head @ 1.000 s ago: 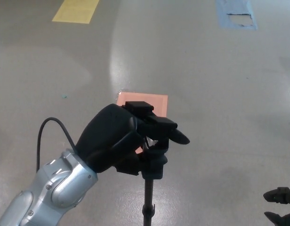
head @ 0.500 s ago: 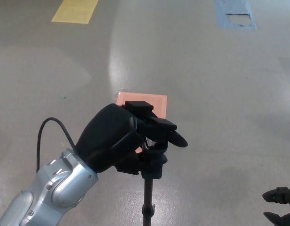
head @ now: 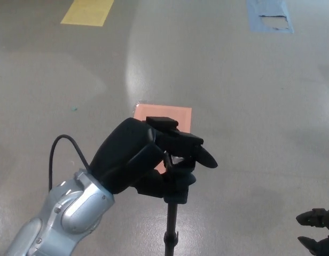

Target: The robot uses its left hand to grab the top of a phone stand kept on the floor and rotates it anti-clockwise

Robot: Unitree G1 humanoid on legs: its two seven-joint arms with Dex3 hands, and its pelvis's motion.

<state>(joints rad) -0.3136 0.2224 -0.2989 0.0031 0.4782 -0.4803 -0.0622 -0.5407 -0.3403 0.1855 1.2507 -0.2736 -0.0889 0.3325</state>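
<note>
**Left hand clamped on the phone stand's top**

The left hand (head: pixel 135 157) is closed around the top of the phone stand (head: pixel 172 213), fingers (head: pixel 199 154) curled over the black clamp head while the thin pole drops straight to the near edge of the view. The stand rises from the grey floor (head: pixel 250 106), near centre. Just beyond it lies an orange square mat (head: pixel 172 114). Far left is a yellow marking (head: pixel 87 10); far right, a blue patch (head: pixel 268 15). The right hand (head: pixel 319 234) shows only partly at the near right corner, well apart; it is open.
</note>
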